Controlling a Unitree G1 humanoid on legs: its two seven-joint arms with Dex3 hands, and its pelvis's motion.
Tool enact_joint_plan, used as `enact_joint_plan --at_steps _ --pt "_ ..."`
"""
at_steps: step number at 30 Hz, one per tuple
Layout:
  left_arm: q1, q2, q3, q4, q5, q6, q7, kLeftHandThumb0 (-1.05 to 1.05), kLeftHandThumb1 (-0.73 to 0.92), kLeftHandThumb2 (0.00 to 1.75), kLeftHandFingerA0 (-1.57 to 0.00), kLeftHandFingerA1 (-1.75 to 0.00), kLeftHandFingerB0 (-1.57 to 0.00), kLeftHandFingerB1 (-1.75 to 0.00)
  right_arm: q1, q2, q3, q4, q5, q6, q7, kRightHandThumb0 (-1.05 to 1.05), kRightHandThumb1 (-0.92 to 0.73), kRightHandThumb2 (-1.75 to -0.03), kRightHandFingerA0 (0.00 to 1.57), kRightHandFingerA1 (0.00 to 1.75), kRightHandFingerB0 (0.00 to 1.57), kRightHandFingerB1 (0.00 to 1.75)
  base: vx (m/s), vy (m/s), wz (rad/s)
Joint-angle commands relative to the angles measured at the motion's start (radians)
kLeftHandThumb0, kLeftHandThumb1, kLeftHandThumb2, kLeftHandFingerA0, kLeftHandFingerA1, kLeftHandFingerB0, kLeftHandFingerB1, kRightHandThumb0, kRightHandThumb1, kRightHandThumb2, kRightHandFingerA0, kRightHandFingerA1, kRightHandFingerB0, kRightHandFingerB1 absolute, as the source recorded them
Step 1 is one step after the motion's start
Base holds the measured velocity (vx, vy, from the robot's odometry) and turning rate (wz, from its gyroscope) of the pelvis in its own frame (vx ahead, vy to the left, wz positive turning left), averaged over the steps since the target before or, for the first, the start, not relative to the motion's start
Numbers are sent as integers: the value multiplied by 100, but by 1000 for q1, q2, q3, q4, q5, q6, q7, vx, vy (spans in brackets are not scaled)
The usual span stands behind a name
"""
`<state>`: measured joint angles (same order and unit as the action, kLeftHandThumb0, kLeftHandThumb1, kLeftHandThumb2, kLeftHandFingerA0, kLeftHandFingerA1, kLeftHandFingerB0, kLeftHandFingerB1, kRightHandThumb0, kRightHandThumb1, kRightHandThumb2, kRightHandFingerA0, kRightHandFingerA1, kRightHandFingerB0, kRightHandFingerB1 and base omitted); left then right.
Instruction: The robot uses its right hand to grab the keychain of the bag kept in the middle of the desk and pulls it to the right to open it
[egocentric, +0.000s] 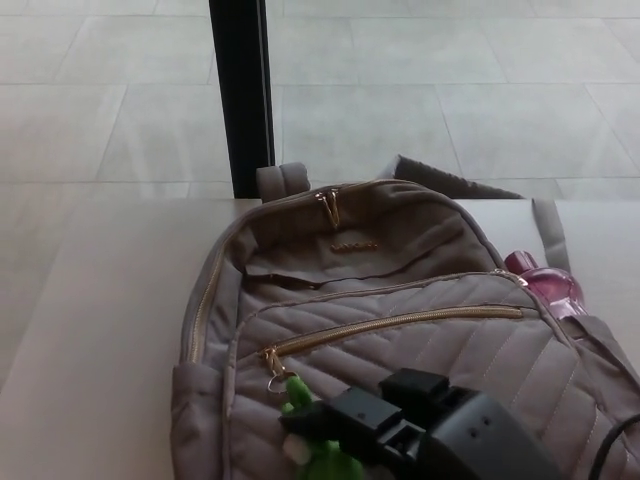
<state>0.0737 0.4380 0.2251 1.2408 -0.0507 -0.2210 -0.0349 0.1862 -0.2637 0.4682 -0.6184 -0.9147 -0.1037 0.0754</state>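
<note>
One desk (90, 330), pale, filling the lower frame; grey tiled floor behind it.

One black post (240, 95), upright, upper left of centre, standing behind the desk's far edge.

One bag (380, 300), a grey quilted backpack, lying flat mid-frame with its top handle toward the post.

One front zipper (400, 322), gold, closed, its long axis running from lower left up to the right across the front pocket. Slider at the left end, so travel is rightward.

One keychain (298, 400), a green plush toy on a metal ring, hanging from that slider at lower centre-left. Largely covered by the hand.

One right hand (400, 435), black, entering from the lower right, fingertips lying over the plush and touching it. The keychain sits at the hand's left tip. Whether the fingers have closed on it cannot be told. Left hand not seen; the right is the only one near.

One pink bottle (548, 283), at the bag's right edge.
</note>
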Motion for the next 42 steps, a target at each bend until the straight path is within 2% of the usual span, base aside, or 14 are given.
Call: enact_joint_plan --at_steps 1,10,11,12,17,23,26,31,32,33,35,36,38,42 --pt "8 28 -18 4 26 -24 -16 -59 66 60 -71 -61 -61 -45 42 -22 -63 40 -73 53 15 -82 -73 -62 80 112 39 60 0 0 0" --pt "2 27 -26 12 27 -25 -24 -62 69 61 -76 -64 -64 -47 52 15 -26 55 -66 18 2 -70 -69 -61 96 115 42 66 0 0 0" --pt "4 29 -30 11 30 -31 -28 -61 70 61 -74 -64 -63 -47 53 23 -15 59 -74 16 -3 -70 -51 -87 102 112 45 68 0 0 0" --pt "5 29 -29 8 28 -31 -31 -61 71 61 -73 -63 -63 -47 52 30 -4 67 -76 7 -18 -66 -68 -60 100 124 50 65 0 0 0" --pt "5 29 -36 8 33 -31 -27 -62 73 62 -74 -65 -63 -47 53 42 50 104 -106 -37 -96 -62 -66 -60 110 135 56 67 0 0 0" --pt "8 23 -31 4 22 -40 -38 -61 76 62 -71 -65 -59 -46 60 28 56 125 -103 -51 -124 -48 -58 -87 116 175 77 81 0 0 0" --pt "5 21 -31 10 23 -35 -36 -61 75 62 -71 -63 -61 -46 59 7 13 135 -87 -49 -133 -55 -45 -98 137 145 83 86 0 0 0" --pt "1 22 -26 18 16 -28 -55 -60 76 63 -71 -63 -58 -45 52 -20 -52 127 -92 -27 -105 -54 -50 -101 133 142 82 88 0 0 0" --pt "3 23 -30 15 22 -33 -55 -61 77 63 -70 -61 -56 -44 51 -20 -63 126 -96 -19 -96 -52 -63 -72 110 175 87 88 0 0 0" --pt "4 21 -23 14 14 -32 -60 -61 76 63 -70 -61 -57 -44 44 -22 -70 130 -92 -18 -89 -55 -50 -102 134 143 82 87 0 0 0" --pt "2 19 -30 15 23 -32 -52 -63 76 63 -70 -62 -58 -45 36 -27 -78 132 -115 -15 -80 -58 -63 -72 113 175 87 89 0 0 0" --pt "3 18 -26 15 18 -36 -58 -62 76 63 -70 -63 -59 -46 34 -27 -80 140 -113 -26 -95 -57 -51 -101 134 144 83 88 0 0 0" --pt "4 19 -24 14 14 -35 -70 -64 75 63 -69 -63 -58 -46 26 -23 -74 150 -115 -32 -100 -54 -63 -71 112 175 90 93 0 0 0" --pt "-1 15 -21 15 11 -31 -71 -62 75 62 -70 -61 -60 -45 14 -14 -67 178 -96 -68 -151 -49 -56 -94 124 175 91 111 0 0 0"
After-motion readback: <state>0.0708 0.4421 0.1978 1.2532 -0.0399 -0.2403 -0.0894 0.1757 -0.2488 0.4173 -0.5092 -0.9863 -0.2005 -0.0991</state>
